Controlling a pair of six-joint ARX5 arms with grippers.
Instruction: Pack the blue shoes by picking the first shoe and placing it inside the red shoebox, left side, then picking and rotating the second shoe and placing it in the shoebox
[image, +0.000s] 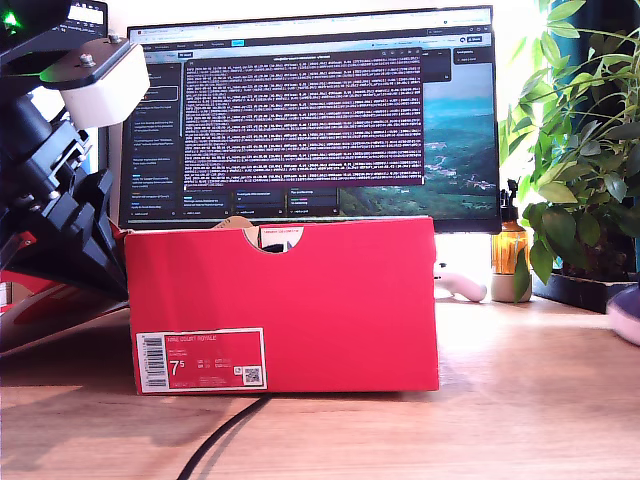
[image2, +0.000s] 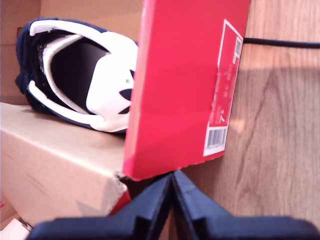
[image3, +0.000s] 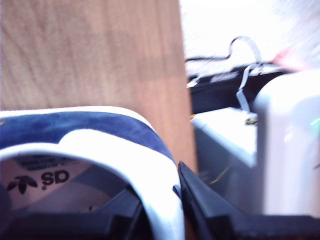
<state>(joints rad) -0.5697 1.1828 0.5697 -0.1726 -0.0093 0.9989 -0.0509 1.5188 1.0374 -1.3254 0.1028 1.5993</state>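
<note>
One blue shoe (image2: 80, 75) already lay inside the red shoebox (image2: 185, 85), just beyond my first gripper (image2: 172, 200), whose jaws were pressed together and empty. My second gripper (image3: 172, 210) pinched the second shoe (image3: 100, 150) by its collar above the table (image3: 90, 50).

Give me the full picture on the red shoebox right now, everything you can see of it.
The red shoebox stands on the wooden desk before the monitor, lid off. It looks like bright red cardboard with a plain brown inside, a white 7.5 barcode label and a half-round notch in its top edge. One blue shoe already lies inside. My first gripper, shut, hovers near one corner.
</note>
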